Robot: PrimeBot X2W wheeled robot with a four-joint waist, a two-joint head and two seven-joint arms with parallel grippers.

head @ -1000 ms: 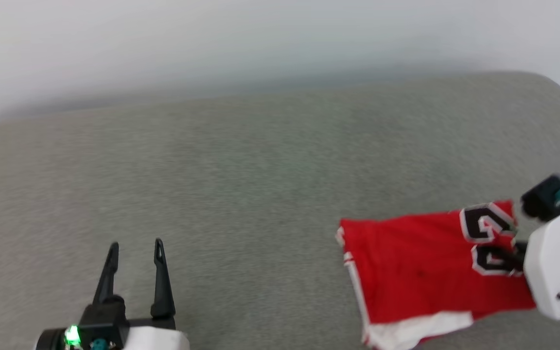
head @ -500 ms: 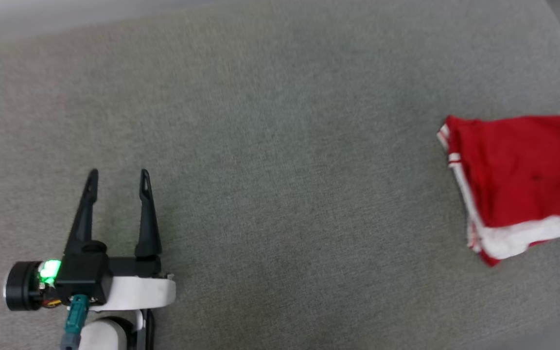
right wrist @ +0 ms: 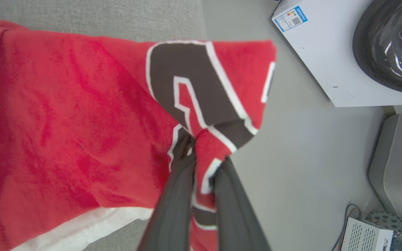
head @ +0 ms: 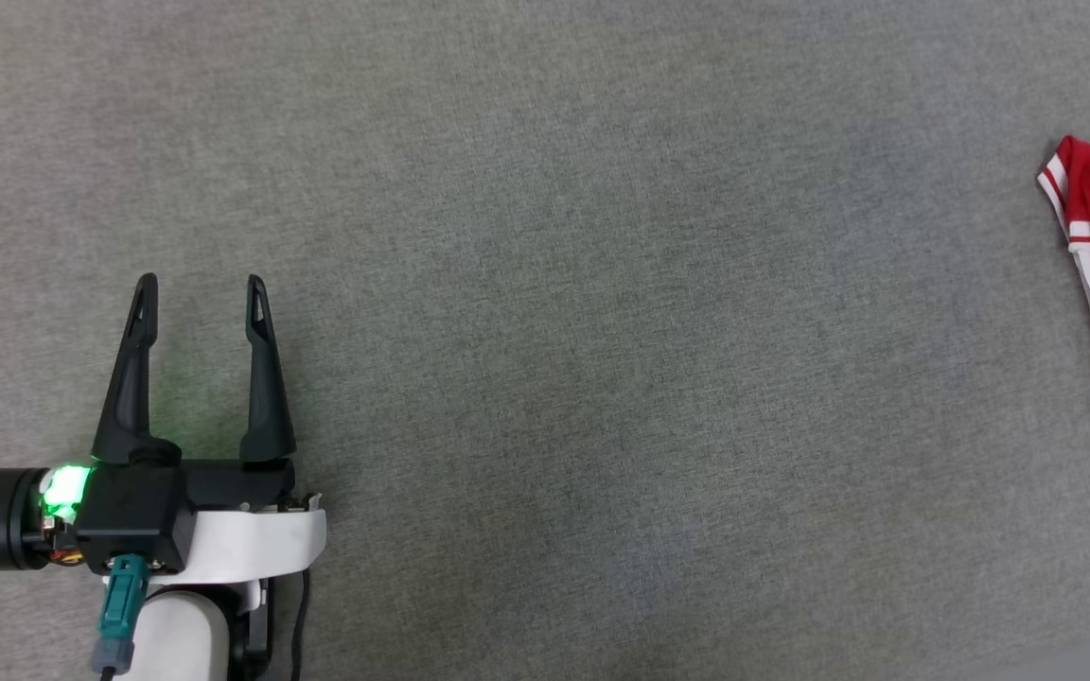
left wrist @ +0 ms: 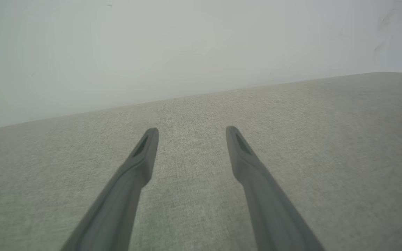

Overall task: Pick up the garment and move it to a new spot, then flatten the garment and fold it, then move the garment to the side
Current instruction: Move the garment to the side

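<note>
Grey cushion (head: 545,284), garment (right wrist: 65,115) in right jaws, washer (right wrist: 326,59) beyond

The left gripper (left wrist: 190,134) has two long dark fingers, and they stand wide apart. The grey soft seat (left wrist: 326,139) shows between them and under them. Past the seat's far edge stands a pale wall (left wrist: 152,45).

The grey cushion (head: 602,378) is coarse woven cloth, quite matt. At its edge the garment (right wrist: 65,122) looks soft and matt, its dark numeral print smoother. Over the cushion, the left gripper (head: 200,281) is matt black plastic. Beyond the cushion, a white appliance (right wrist: 319,62) looks smooth, its door (right wrist: 393,45) glossy.
</note>
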